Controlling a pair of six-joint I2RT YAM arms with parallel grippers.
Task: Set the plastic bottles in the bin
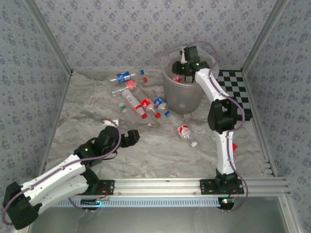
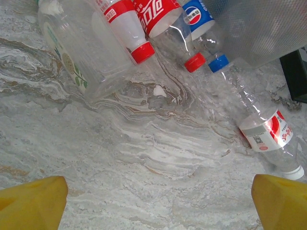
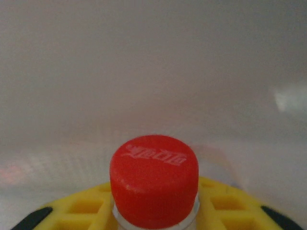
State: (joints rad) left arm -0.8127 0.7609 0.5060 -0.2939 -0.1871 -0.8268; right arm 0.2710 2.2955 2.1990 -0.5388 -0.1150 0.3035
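Note:
My right gripper (image 1: 183, 69) hangs over the mouth of the translucent grey-white bin (image 1: 182, 99). In the right wrist view it (image 3: 154, 213) is shut on a clear bottle with a red cap (image 3: 154, 178), with the bin's pale wall (image 3: 153, 72) behind. My left gripper (image 1: 132, 138) stands open low over the table, its yellow fingertips (image 2: 31, 203) wide apart with nothing between them. Ahead of it lie a red-capped bottle (image 2: 125, 25), a red-labelled cola bottle (image 2: 162, 15), a blue-labelled bottle (image 2: 197, 16), a big clear bottle (image 2: 72, 45) and a red-and-white-labelled bottle (image 2: 265, 132).
More bottles lie left of the bin, one with a blue label (image 1: 123, 76) at the back. A black-and-white checkerboard (image 1: 236, 92) lies right of the bin. Patterned walls close in the marbled table (image 1: 160, 155). A metal rail (image 1: 170, 185) runs along the near edge.

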